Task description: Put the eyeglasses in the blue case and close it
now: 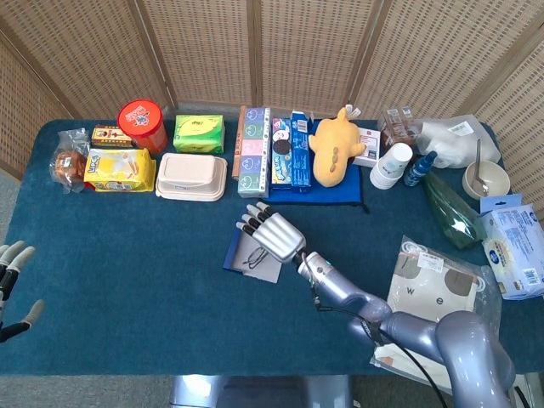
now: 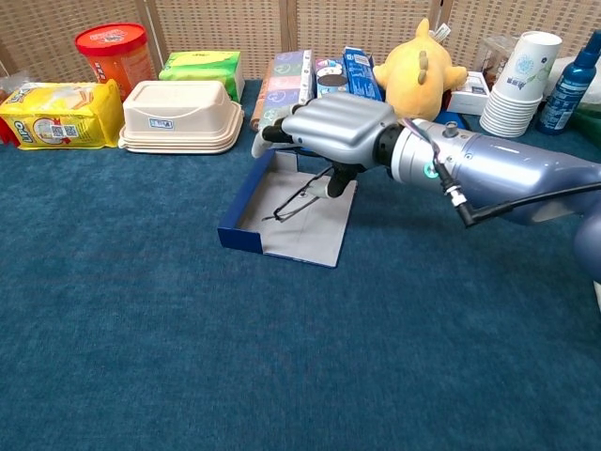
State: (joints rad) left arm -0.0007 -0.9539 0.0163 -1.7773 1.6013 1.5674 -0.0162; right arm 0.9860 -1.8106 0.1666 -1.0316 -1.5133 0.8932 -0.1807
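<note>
The blue case [image 2: 240,228] lies open mid-table, its grey lining up; in the head view the blue case [image 1: 233,253] is half covered by my arm. The thin dark eyeglasses [image 2: 295,200] lie inside on the lining, also visible as the eyeglasses [image 1: 252,260] just below my fingers. My right hand [image 2: 334,126] hovers over the far end of the case with its fingers stretched out flat to the left; the thumb hangs down by the glasses' right arm. The right hand [image 1: 272,233] holds nothing. My left hand [image 1: 10,287] rests at the table's left edge, fingers apart and empty.
Behind the case stand a cream lunch box [image 2: 181,115], slim boxes [image 2: 286,83] and a yellow plush toy [image 2: 414,73]. Paper cups [image 2: 518,89] and a blue bottle [image 2: 572,71] are at the back right. A bagged item [image 1: 435,287] lies by my right arm.
</note>
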